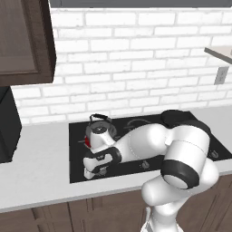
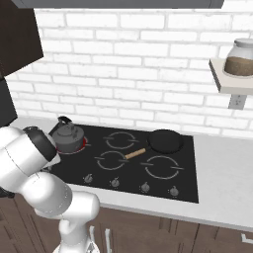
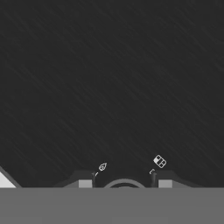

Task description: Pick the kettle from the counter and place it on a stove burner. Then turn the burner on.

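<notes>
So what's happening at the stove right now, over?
Gripper low over front-left knob, jaws astride it. Kettle sits on glowing red burner. Frying pan rests apart at back right, nothing blocking.

A white brick wall [image 2: 128, 74] with pale grey mortar lines runs behind the whole scene; a dark brown wooden wall cabinet [image 1: 25, 41] hangs at the upper left, and below it stands a black appliance [image 1: 8, 127] at the far left edge; on the right a small pale shelf [image 2: 230, 79] is fixed to the bricks and carries a glass jar [image 2: 240, 58] with brown contents and a grey lid; just under the shelf sits a grey wall socket [image 1: 221, 74]; dark brown cupboard fronts [image 2: 163, 230] run below; the light is even and soft.
</notes>
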You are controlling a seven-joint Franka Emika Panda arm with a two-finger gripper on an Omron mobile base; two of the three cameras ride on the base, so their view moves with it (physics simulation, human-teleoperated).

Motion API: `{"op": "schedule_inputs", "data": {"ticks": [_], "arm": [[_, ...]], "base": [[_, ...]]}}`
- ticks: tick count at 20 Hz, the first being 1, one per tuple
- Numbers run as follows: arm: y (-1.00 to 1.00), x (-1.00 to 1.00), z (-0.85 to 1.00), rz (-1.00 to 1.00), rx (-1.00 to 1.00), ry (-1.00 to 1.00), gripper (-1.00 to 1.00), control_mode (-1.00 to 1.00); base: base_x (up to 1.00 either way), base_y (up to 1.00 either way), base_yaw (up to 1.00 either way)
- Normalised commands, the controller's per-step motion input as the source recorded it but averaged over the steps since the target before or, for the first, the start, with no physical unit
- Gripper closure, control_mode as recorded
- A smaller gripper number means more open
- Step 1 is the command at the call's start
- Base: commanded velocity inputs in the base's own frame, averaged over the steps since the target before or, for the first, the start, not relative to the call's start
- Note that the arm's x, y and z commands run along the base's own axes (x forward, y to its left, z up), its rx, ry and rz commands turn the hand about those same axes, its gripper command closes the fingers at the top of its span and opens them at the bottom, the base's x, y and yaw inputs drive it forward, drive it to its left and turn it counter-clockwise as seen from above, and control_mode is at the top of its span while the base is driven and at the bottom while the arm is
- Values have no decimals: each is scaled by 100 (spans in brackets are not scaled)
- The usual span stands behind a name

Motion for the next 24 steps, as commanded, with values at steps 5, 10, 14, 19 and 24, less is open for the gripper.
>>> {"op": "schedule_inputs", "data": {"ticks": [5, 10, 14, 19, 24], "arm": [[0, 0, 0, 0, 0, 0, 100, -100], [0, 0, 0, 0, 0, 0, 100, -100], [0, 0, 0, 0, 0, 0, 100, -100], [0, 0, 0, 0, 0, 0, 100, -100], [0, 0, 0, 0, 0, 0, 100, -100]], "base": [[0, 0, 0], [0, 0, 0], [0, 0, 0], [0, 0, 0], [0, 0, 0]]}}
